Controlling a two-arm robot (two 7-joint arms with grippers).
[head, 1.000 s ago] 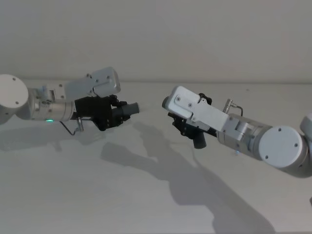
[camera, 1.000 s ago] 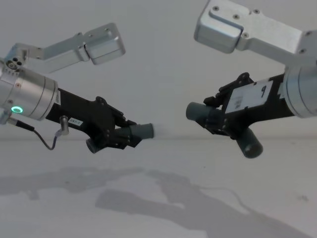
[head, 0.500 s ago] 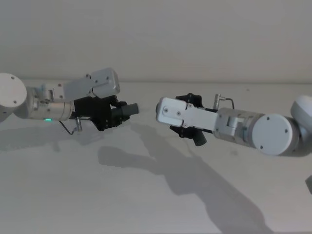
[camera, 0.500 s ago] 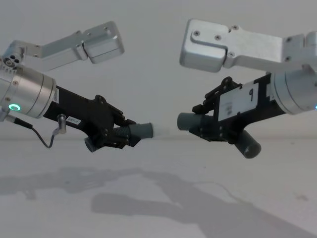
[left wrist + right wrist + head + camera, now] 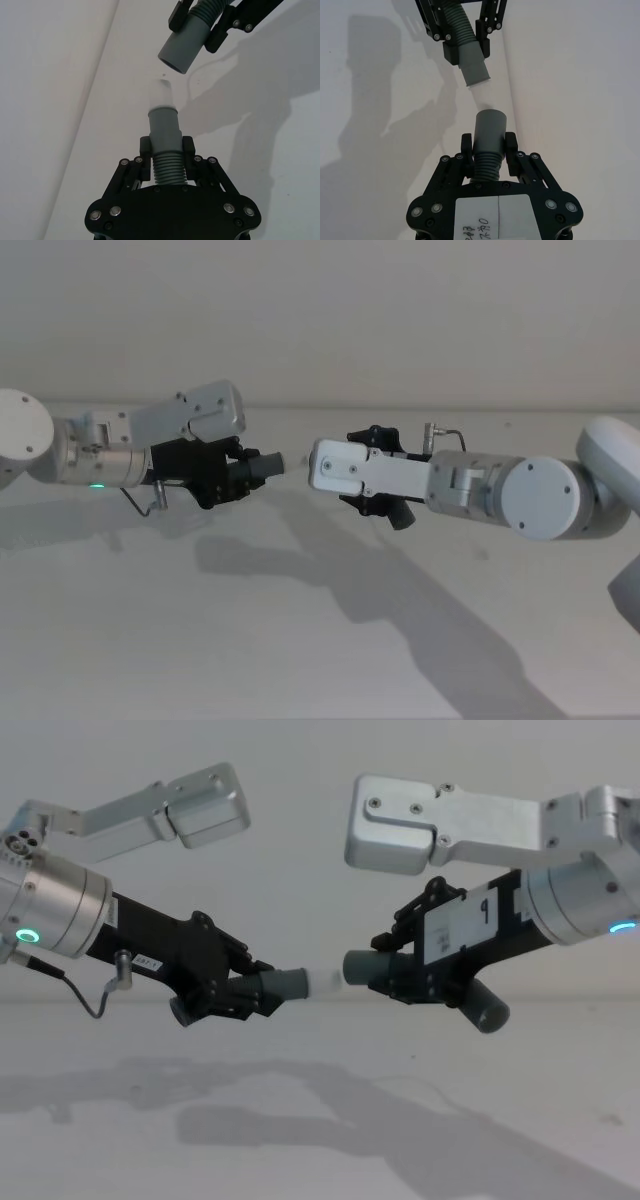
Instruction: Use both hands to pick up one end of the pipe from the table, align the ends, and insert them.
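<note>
1. Left gripper (image 5: 243, 992) is clamped on the left hose (image 5: 272, 986) at its ribs, cuff projecting forward.
2. Right gripper (image 5: 392, 972) is clamped likewise on the right hose (image 5: 372, 968).
3. Both hoses are held above the table (image 5: 320, 1140), cuffs facing, near, slightly offset.
4. Judged light; the ribs flex, so grip beside the cuff.

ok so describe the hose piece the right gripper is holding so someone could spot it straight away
Start at the big silver right arm reaching in above the white table. Its black right gripper is clamped on a dark grey ribbed hose piece, held in the air. Unlike the left gripper's piece, which has a pale tip, this one faces it with a plain, open grey cuff.
</note>
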